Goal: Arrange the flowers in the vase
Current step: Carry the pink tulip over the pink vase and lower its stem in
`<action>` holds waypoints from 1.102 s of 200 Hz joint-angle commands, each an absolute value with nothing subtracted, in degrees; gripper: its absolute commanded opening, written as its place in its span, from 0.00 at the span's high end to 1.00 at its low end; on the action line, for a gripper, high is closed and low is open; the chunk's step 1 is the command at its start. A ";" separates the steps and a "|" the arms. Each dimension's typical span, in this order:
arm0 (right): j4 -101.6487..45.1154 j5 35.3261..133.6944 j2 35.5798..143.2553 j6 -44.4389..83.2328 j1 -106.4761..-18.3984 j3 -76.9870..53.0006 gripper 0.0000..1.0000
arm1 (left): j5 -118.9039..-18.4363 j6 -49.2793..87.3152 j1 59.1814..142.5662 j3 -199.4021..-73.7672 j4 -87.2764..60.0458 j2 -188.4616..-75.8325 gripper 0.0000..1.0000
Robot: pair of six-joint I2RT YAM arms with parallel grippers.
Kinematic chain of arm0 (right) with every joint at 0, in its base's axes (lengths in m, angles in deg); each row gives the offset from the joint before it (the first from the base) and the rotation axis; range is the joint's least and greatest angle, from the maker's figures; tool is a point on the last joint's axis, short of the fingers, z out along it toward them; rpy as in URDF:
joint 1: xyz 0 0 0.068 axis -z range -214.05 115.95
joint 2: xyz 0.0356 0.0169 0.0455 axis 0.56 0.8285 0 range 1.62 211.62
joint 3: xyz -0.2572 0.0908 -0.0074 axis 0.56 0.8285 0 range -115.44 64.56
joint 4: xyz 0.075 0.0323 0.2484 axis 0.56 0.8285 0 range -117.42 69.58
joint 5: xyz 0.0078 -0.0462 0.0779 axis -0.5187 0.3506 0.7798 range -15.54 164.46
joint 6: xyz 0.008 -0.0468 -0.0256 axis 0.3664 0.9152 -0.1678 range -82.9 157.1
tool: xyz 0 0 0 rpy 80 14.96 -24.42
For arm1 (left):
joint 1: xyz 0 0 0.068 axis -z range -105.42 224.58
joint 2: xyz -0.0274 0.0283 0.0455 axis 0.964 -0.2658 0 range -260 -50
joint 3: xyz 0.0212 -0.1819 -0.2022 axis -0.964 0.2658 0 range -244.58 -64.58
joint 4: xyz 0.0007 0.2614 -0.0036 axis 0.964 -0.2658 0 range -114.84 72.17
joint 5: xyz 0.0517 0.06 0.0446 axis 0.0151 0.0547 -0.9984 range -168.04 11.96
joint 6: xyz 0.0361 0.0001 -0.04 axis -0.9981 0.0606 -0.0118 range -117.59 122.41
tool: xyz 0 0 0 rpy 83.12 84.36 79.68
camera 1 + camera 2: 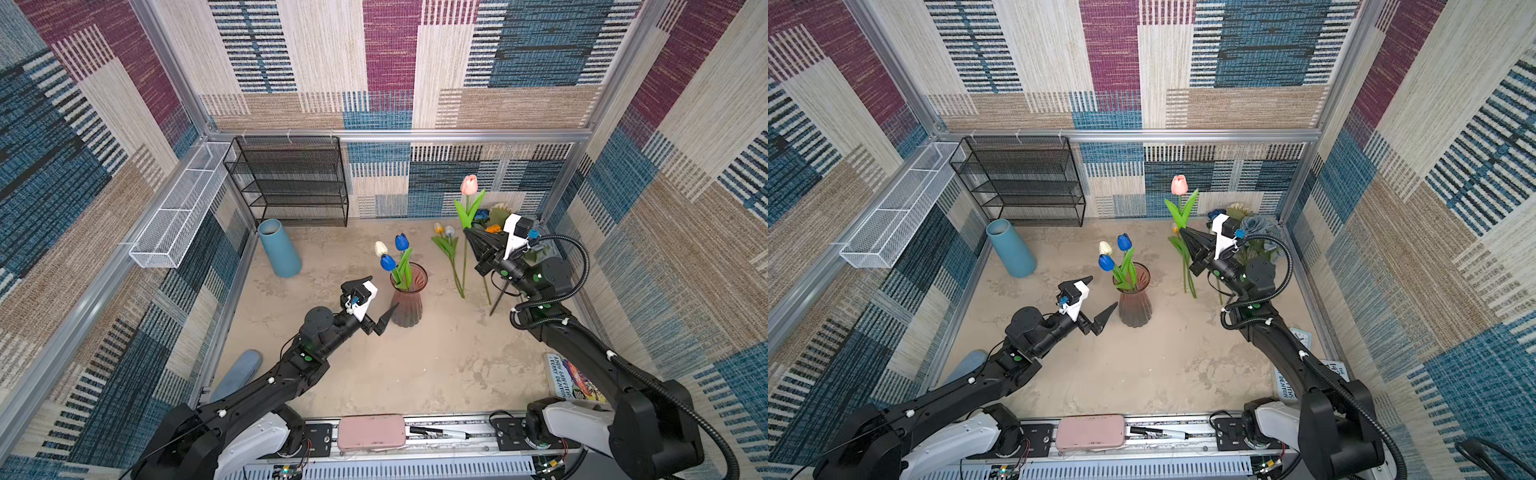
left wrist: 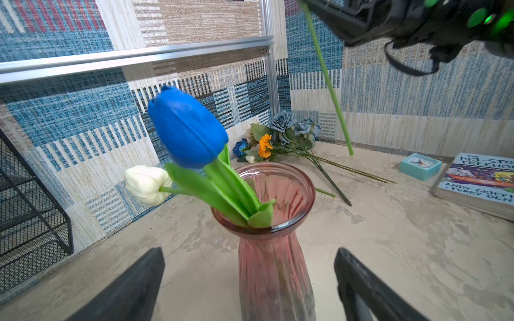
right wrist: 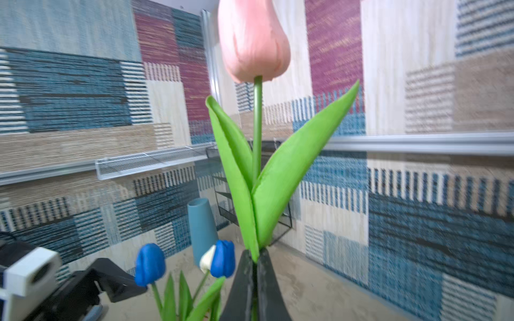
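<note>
Right end effector point(image 1: 466, 230) pinching pink tulip point(image 1: 469, 184) aloft for insertion; left end effector point(image 1: 384, 291) gaping; next: aiming stem into vase point(image 1: 409, 299).

Left arm point(image 1: 257, 386) and right arm point(image 1: 582, 336): black housings, white base shells point(image 1: 257, 438), green indicator lights point(image 1: 306, 356) at joints. White camera mounts point(image 1: 368, 297) with blue connectors point(image 1: 533, 236). Black fingers point(image 1: 386, 320) tapering to points on left gripper point(image 1: 384, 290) and right gripper point(image 1: 465, 229). Corrugated black conduit point(image 1: 584, 257) on right arm, white ties point(image 1: 610, 354).
</note>
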State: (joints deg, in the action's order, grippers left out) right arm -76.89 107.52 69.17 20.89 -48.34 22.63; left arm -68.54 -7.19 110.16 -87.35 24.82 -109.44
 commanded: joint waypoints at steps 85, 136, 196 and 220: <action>-104.24 106.82 81.47 15.99 -58.20 13.37 1.00 | -63.98 -3.13 108.95 -88.85 27.33 -113.35 0.02; -109.59 106.67 87.87 14.06 -59.76 12.68 1.00 | -64.59 -4.43 108.95 -88.75 25.85 -113.28 0.02; -112.35 106.08 92.38 17.52 -61.70 16.81 1.00 | -64.30 -4.44 108.95 -88.06 26.61 -113.81 0.02; -111.88 107.14 92.48 20.01 -62.12 19.46 1.00 | -64.86 -4.53 108.95 -87.57 26.81 -113.58 0.02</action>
